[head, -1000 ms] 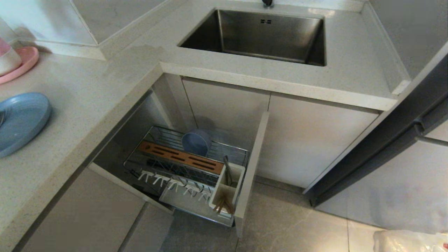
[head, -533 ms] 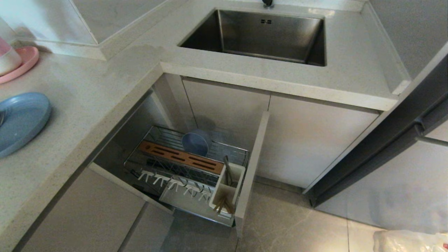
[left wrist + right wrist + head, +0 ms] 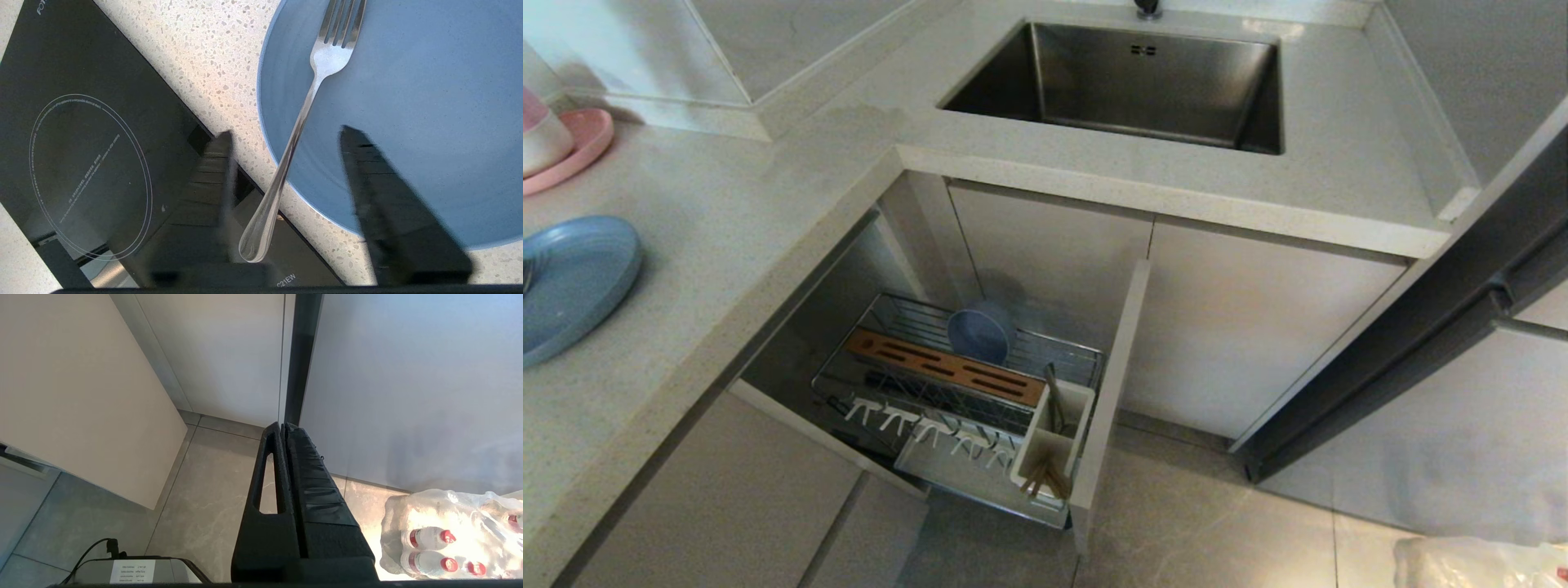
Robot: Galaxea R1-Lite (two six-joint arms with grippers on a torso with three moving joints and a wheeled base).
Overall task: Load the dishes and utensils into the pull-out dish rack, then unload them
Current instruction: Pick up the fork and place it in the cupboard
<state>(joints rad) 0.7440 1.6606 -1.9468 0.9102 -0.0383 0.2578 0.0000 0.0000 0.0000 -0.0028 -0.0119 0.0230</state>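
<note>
In the left wrist view a silver fork (image 3: pixel 300 122) lies on the pale-blue plate (image 3: pixel 408 102), its handle sticking out over the rim. My left gripper (image 3: pixel 284 131) is open, a finger on each side of the handle and neither touching it. In the head view the plate (image 3: pixel 572 282) sits on the counter at the far left. The pull-out dish rack (image 3: pixel 1062 349) stands open below. A pale-blue bowl (image 3: pixel 980 333) rests on edge behind its wooden bar (image 3: pixel 943 369). Chopsticks (image 3: pixel 1041 478) stand in the white cup (image 3: pixel 1054 445). My right gripper (image 3: pixel 284 426) hangs shut over the floor.
A black cooktop (image 3: pixel 81 143) lies beside the plate. A pink plate (image 3: pixel 580 147) with a pink-and-white bowl (image 3: pixel 539 135) stands at the back left. The steel sink (image 3: pixel 1143 82) is above the rack. A pack of bottles (image 3: pixel 453 535) sits on the floor.
</note>
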